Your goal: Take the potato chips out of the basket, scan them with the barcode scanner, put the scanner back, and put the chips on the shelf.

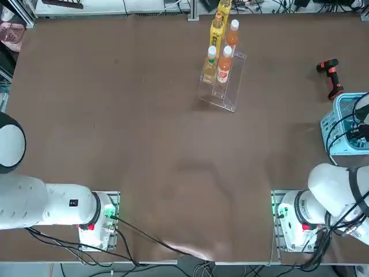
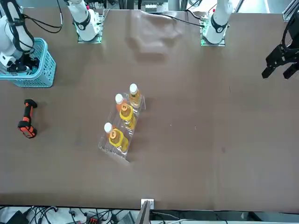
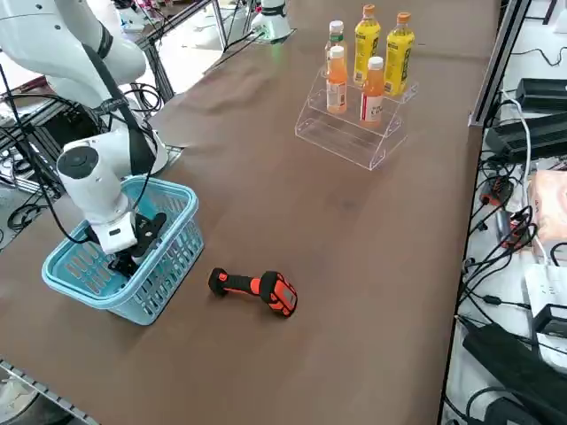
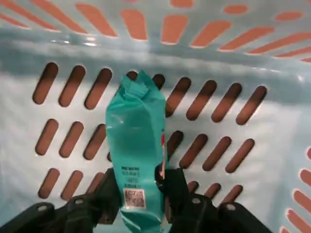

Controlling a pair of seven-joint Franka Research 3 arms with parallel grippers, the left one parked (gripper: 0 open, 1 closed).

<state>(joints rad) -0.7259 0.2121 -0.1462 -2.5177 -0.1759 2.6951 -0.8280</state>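
**Right gripper pinched the chips packet inside the basket**

A broad brown table [image 1: 144,144] carried everything. The working right arm reached down from its base at the table's near right corner into the light blue basket [image 3: 168,266], which stood by the table edge on the robot's right. The clear shelf [image 1: 230,86] stood well apart from it, toward the far middle of the table, with five orange and yellow drink bottles [image 3: 390,53] upright on its steps. The barcode scanner [image 3: 257,288] lay on its side on the bare tabletop just beside the basket, touching neither the basket nor the arm.

Inside the basket, the right gripper [image 4: 138,194] hung low between the lattice walls. Its two black fingers [image 4: 175,187] were pressed in against the lower end of the potato chips [image 4: 138,141], one on each flat side, so the teal packet was pinched between them. The packet stood up from the fingers with its crimped top end toward the slotted basket wall, and a small printed code patch sat near the gripped end.
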